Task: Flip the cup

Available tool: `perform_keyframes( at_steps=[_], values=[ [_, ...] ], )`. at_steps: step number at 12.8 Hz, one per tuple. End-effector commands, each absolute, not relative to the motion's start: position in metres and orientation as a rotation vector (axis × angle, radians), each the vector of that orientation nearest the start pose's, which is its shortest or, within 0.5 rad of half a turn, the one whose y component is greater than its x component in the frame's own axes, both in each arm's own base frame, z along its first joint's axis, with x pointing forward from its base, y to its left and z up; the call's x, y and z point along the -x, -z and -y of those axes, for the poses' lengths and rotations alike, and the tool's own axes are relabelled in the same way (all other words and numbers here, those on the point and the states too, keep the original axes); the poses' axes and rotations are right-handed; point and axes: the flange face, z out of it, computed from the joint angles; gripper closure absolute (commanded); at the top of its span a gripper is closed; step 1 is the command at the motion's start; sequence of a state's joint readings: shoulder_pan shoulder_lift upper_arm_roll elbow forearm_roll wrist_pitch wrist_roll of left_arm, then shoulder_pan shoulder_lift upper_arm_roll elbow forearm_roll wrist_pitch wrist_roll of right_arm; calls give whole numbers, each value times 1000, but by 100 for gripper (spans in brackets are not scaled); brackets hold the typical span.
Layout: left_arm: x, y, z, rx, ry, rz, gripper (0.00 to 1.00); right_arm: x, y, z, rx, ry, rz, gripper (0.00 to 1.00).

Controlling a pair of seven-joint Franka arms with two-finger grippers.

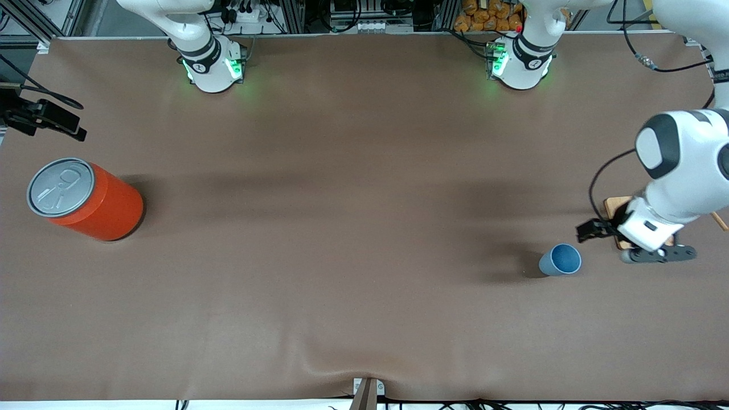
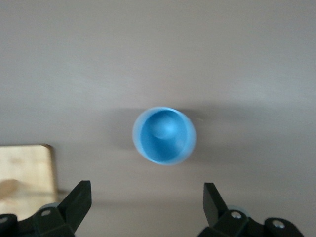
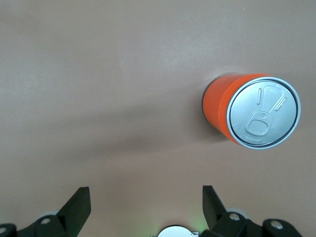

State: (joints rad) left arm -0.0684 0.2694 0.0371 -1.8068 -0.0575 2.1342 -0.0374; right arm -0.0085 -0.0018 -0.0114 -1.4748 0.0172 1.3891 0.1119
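The cup (image 1: 561, 260) is a small light-blue tumbler that stands upright on the brown table, mouth up, toward the left arm's end. In the left wrist view I look down into the cup (image 2: 164, 135) and see its darker blue inside. My left gripper (image 1: 591, 230) hangs open and empty well above the height of the cup, apart from it. In the left wrist view the left gripper (image 2: 146, 195) has its two black fingers spread wide and the cup lies ahead of the gap. My right gripper (image 3: 145, 197) is open and empty, high over the table, and waits.
A big orange can (image 1: 85, 199) with a grey pull-tab lid stands toward the right arm's end and also shows in the right wrist view (image 3: 252, 111). A wooden board (image 1: 617, 208) lies under the left arm, beside the cup.
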Motion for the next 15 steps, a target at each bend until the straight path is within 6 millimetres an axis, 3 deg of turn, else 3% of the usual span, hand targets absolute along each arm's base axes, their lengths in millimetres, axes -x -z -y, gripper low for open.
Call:
perform_keyframes(
  at_steps=[1, 3, 7, 13, 15],
  values=[
    [-613, -428, 49, 3153, 64, 33, 0, -534, -661, 0, 3117, -133, -170, 0],
    [-604, -447, 54, 3119, 26, -10, 0, -533, -662, 1, 3119, -131, -175, 0],
    [-598, -515, 66, 3111, -45, -35, 0, -533, -662, 0, 3119, -131, -170, 0],
    [-576, -554, 83, 3102, -112, -79, 0, -533, -661, 3, 3118, -133, -175, 0],
    [-567, -576, 82, 3101, -102, -79, 0, -533, -661, 3, 3118, -133, -172, 0]
  ],
)
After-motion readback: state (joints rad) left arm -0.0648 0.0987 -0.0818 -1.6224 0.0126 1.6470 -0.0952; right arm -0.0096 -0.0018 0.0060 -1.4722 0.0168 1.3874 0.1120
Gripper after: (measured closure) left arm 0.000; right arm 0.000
